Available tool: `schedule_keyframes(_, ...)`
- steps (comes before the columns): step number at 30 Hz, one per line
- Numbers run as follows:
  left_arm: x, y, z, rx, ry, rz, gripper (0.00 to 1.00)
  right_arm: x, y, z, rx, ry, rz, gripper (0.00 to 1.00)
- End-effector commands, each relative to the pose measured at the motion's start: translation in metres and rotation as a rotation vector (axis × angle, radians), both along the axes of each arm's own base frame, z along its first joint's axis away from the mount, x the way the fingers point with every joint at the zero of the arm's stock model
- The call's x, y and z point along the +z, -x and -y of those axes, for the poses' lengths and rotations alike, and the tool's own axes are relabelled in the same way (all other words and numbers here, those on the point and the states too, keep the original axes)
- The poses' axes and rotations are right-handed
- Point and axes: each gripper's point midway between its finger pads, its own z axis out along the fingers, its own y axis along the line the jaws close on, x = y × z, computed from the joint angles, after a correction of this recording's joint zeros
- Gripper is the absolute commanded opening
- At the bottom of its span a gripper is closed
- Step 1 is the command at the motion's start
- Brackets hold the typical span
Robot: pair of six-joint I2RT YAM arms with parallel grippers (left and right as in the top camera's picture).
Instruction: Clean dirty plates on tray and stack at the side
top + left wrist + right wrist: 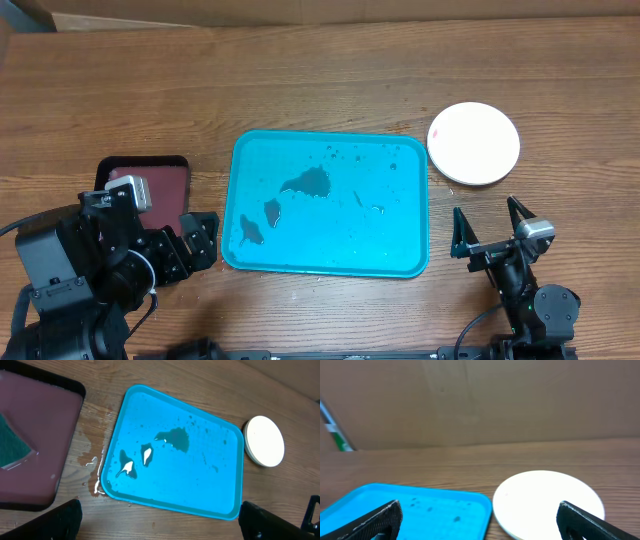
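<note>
The turquoise tray (400,150) lies mid-table and holds no plates, only dark wet puddles (308,183) and specks. It also shows in the left wrist view (225,460) and the right wrist view (350,505). A white plate (474,142) sits on the table just right of the tray's far corner, seen also in the wrist views (265,440) (545,495). The yellow-green and light blue plates do not show. My left gripper (200,240) (160,527) is open and empty beside the tray's left near corner. My right gripper (490,228) (480,522) is open and empty, in front of the white plate.
A dark red tray with a black rim (172,178) (45,440) lies left of the turquoise tray, with a green sponge (9,440) on it. Spilled liquid (94,477) wets the wood between the two trays. A cardboard wall (480,400) stands behind the table.
</note>
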Motion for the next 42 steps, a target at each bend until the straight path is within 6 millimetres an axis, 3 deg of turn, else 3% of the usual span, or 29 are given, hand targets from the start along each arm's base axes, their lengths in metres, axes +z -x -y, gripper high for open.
schedule_keyframes(1, 0.0, 0.0, 0.0, -0.015, -0.014, 0.006, 1.0, -0.004, -0.003, 0.02, -0.113, 0.044, 0.003, 1.0)
schedule_keyframes(6, 0.0, 0.0, 0.0, -0.015, -0.014, 0.006, 0.99, -0.006, -0.004, 0.033, -0.189, 0.043, -0.008, 1.0)
schedule_keyframes(42, -0.004, 0.002, -0.006, -0.008, -0.06, -0.009, 1.0, -0.005, -0.004, 0.032, -0.186, 0.043, -0.006, 1.0)
